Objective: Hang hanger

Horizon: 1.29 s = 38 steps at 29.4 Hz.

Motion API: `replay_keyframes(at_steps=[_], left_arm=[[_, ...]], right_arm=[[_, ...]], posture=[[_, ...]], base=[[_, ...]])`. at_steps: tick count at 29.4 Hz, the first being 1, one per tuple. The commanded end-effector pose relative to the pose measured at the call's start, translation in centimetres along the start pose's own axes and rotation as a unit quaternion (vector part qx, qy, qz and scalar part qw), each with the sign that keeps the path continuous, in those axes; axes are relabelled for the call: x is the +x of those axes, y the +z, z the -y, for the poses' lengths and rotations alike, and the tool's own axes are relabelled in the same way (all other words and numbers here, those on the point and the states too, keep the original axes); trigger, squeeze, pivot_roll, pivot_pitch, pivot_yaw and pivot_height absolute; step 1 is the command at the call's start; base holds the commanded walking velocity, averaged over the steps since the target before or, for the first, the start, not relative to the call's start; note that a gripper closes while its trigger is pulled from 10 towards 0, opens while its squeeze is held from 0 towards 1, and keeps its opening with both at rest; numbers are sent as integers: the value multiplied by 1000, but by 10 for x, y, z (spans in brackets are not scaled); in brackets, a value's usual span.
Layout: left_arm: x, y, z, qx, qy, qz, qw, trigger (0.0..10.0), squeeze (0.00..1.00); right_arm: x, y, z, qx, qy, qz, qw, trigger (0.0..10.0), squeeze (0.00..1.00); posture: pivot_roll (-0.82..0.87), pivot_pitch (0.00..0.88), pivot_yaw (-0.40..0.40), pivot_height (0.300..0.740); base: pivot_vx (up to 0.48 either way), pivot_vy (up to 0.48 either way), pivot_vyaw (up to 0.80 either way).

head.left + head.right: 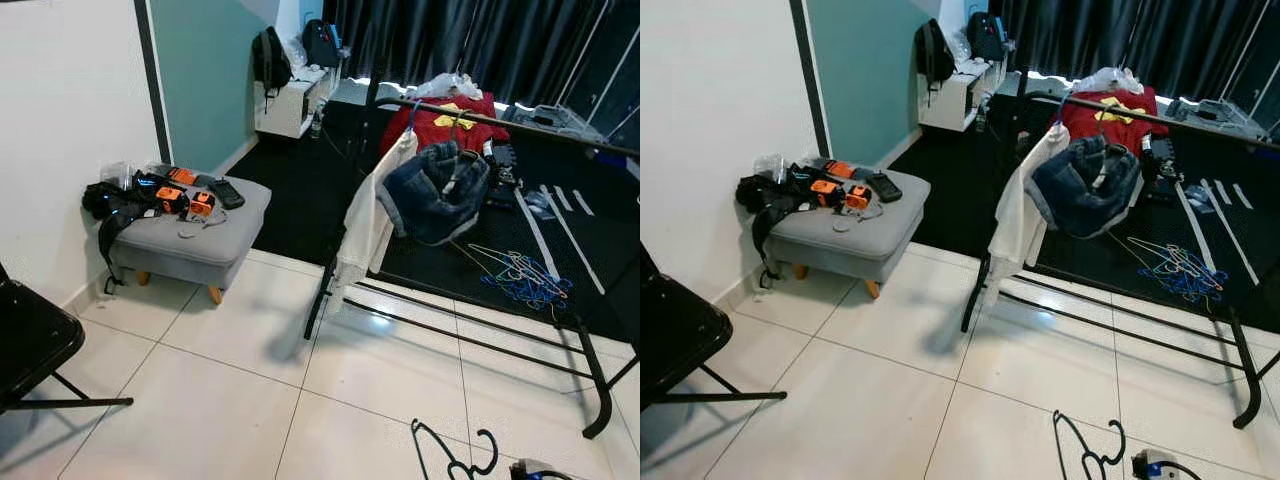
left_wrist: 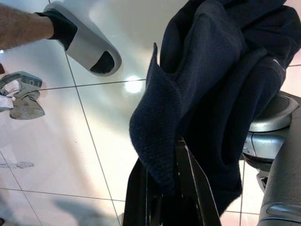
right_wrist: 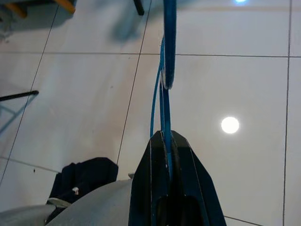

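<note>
Two garments (image 1: 437, 190) on rack (image 1: 470, 330), footstool (image 1: 195, 245) beside.

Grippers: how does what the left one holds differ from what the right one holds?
The left gripper is shut on a dark navy knit garment, soft, bunched, hanging in folds. The right gripper is shut on a blue hanger, thin, rigid, running straight out from the fingers. Both hang over white floor tiles.

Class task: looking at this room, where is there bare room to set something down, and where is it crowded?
Bare: white tiles between footstool and drying rack. Crowded: the stool's far end with orange gadgets; the rail near the denim garment; the dark mat with loose hangers.
</note>
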State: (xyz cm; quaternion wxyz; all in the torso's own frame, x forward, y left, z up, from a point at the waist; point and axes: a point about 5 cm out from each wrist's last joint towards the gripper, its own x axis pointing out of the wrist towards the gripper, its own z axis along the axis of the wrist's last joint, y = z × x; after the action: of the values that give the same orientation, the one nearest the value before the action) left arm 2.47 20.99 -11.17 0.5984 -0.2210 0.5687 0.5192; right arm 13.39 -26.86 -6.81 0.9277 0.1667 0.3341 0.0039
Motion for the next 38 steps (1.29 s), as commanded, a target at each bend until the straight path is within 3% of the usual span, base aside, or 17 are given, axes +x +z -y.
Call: replay_keyframes(at_steps=[1,2,6,7,9,18,19,23,24,25,26,28,31,33,38], left_arm=[[-130,103,104,190,-535,418,709,10000,0],[-136,106,108,206,-537,419,702,10000,0],[-135,101,107,230,-530,415,703,10000,0],[-131,92,102,255,-526,409,701,10000,0],[-126,84,98,265,-524,401,703,10000,0],[-120,79,97,275,-529,375,710,10000,0],[-120,76,95,275,-534,369,709,10000,0],[-112,69,81,245,-544,330,732,10000,0],[-112,69,81,245,-544,330,732,10000,0],[-110,71,79,223,-544,327,740,10000,0],[-110,71,79,223,-544,327,740,10000,0],[-107,76,79,185,-548,325,748,10000,0],[-105,79,80,179,-552,325,747,10000,0],[-104,78,80,184,-563,329,735,10000,0],[-104,78,79,188,-576,338,720,10000,0]], right_arm=[[-1,0,2,-4,0,-9,1000,10000,0],[-1,0,3,-9,-1,-10,1000,10000,0],[-1,1,4,-11,-5,-9,1000,10000,0],[-2,2,5,-13,-8,-10,1000,10000,0],[-2,2,6,-13,-12,-8,1000,10000,0],[-2,1,5,-20,-18,-8,1000,10000,0],[-1,1,4,-21,-19,-7,1000,10000,0],[0,-1,2,-22,-20,-8,1000,10000,0],[0,-1,2,-22,-20,-8,1000,10000,0],[1,-1,1,-21,-20,-9,1000,10000,0],[1,-1,1,-21,-20,-9,1000,10000,0],[2,-1,-1,-20,-18,-10,1000,10000,0],[3,-1,-2,-20,-18,-12,1000,10000,0],[3,-1,-2,-21,-17,-13,1000,10000,0],[3,-1,-2,-22,-18,-15,999,10000,0]], posture=[[-15,0,-142,740],[-13,0,-135,740],[-18,0,-123,740],[-11,0,-113,740],[-2,0,-101,740],[-20,0,-13,740],[-28,0,2,740],[-39,0,30,740],[-39,0,30,740],[-42,0,31,740],[-42,0,31,740],[-42,0,27,740],[-38,0,23,740],[-36,0,14,740],[-31,0,1,740]], base=[[0,0,0],[0,0,0],[0,0,0],[0,0,0],[0,0,0],[0,0,0],[0,0,0],[0,0,0],[0,0,0],[0,0,0],[0,0,0],[0,0,0],[0,0,0],[0,0,0],[0,0,0]])
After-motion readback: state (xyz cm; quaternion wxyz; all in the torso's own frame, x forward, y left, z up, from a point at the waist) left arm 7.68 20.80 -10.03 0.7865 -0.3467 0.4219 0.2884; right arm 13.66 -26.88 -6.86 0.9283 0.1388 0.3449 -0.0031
